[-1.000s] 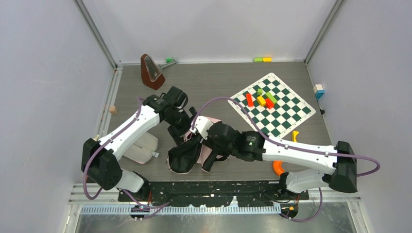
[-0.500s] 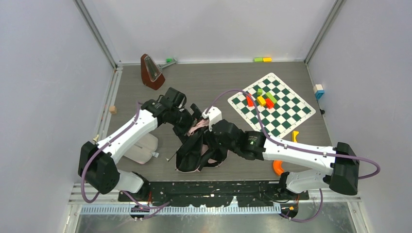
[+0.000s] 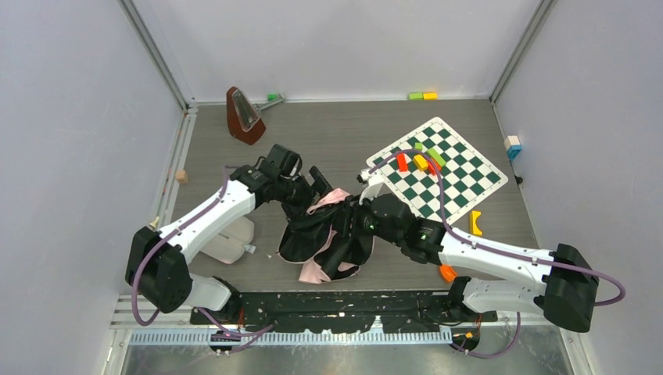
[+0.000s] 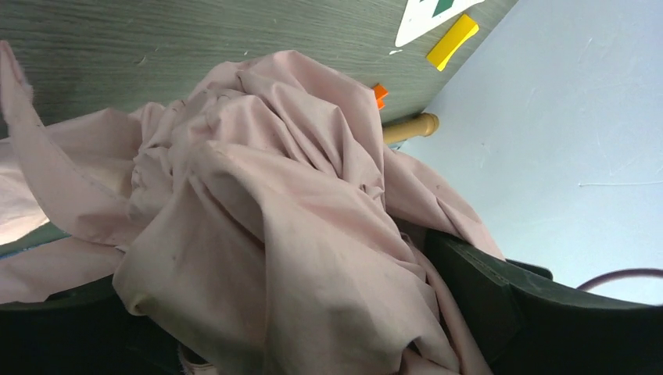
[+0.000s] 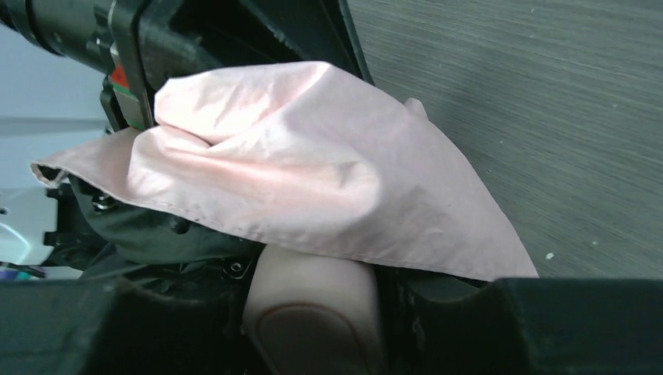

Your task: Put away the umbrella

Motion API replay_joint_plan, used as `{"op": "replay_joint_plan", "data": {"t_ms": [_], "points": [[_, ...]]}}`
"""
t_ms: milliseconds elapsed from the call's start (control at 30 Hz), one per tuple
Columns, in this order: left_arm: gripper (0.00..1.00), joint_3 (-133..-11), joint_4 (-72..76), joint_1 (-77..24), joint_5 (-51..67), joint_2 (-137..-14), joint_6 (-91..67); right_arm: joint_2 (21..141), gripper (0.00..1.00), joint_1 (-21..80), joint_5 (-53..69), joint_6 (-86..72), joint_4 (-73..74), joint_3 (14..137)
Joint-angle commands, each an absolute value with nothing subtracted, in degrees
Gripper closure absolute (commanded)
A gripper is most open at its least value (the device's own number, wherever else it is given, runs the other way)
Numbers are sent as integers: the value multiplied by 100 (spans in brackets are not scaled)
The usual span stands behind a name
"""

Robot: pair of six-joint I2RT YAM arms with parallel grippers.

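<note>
Right end effector (image 5: 328,336) is closed partway on the pink handle (image 5: 306,301) of the umbrella (image 3: 324,238), its dark fingers pressed against the handle's two sides. That handle is the one firm, rounded part in sight, and I judge it the safest place to hold: it should not crush or slip much.

The umbrella lies collapsed in a loose heap on the counter (image 3: 336,133), near the middle of its front edge, between the two arms. Black cloth shows on top and a pale pink fold spills toward the arm bases. The canopy (image 4: 258,195) looks light, limp and thin. It will likely sag, slide and billow rather than keep a shape, so a pinch on cloth alone would gather only a fold. Any ribs are hidden under it and would probably bend or snag if squeezed.

Just beyond, the left end effector (image 3: 317,186) has its jaws spread wide with crumpled pink cloth bunched between them. I cannot tell that they clamp it.

Farther back to the right lies a chessboard (image 3: 453,183), well apart from the umbrella.
</note>
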State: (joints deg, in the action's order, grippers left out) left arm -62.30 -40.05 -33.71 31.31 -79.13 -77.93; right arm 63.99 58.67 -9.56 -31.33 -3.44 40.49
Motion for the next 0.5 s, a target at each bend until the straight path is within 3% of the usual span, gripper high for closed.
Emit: {"op": "replay_joint_plan", "data": {"t_ms": [0, 100, 233, 333, 400, 433, 467], "points": [[1, -6083, -4660, -3582, 2947, -7754, -7158, 6048, 95, 5336, -1721, -4327, -2219, 4292], [3, -6182, -4642, -3680, 2863, -7785, -7119, 6095, 95, 5310, -1686, -4608, -2465, 4223], [16, -6168, -4478, -3685, 2764, -7706, -7071, 6018, 95, 5248, -1695, -4849, -2662, 4011], [49, -6140, -4403, -3685, 2657, -7596, -6984, 6004, 95, 5147, -1322, -5021, -3002, 3810], [92, -6127, -4505, -3691, 2543, -7557, -6947, 5995, 95, 5105, -1066, -5086, -3175, 3732], [100, -6134, -4553, -3677, 2513, -7569, -6944, 5995, 95, 5093, -972, -5079, -3204, 3720], [100, -6147, -4576, -3674, 2519, -7585, -6936, 5994, 95, 5090, -786, -5045, -3163, 3732]]}}
